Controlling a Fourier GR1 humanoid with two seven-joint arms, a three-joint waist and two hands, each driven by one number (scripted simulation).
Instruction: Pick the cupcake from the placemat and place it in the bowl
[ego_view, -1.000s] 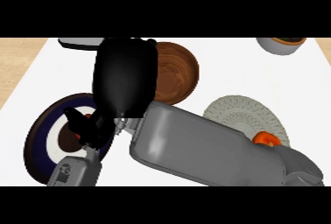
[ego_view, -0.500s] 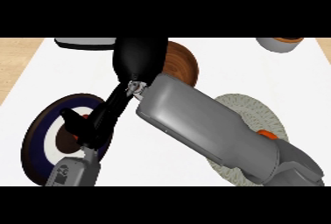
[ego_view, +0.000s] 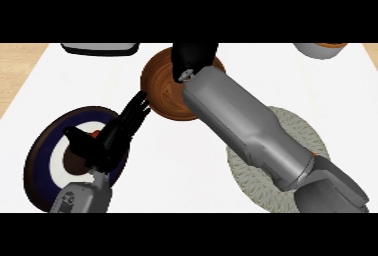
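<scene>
The brown bowl (ego_view: 164, 95) sits at the upper middle of the white counter. My right forearm crosses the picture from the lower right, and my right hand (ego_view: 193, 56) hangs over the bowl's far rim, seen mostly from the back. No cupcake shows anywhere; whether the hand holds it cannot be seen. The round grey woven placemat (ego_view: 299, 131) lies at the right, largely covered by the forearm. My left hand (ego_view: 103, 142) rests open at the lower left, fingers pointing up toward the bowl.
A dark blue plate (ego_view: 44, 155) with a brown centre lies under my left hand. A grey tray (ego_view: 100, 48) stands at the back left and a grey dish (ego_view: 321, 49) at the back right. Wooden counter borders the white surface.
My right arm has swung away from me and to the right, carrying the hand over the bowl's far side. The small orange spot beside the forearm now barely shows. The left hand stays put.
</scene>
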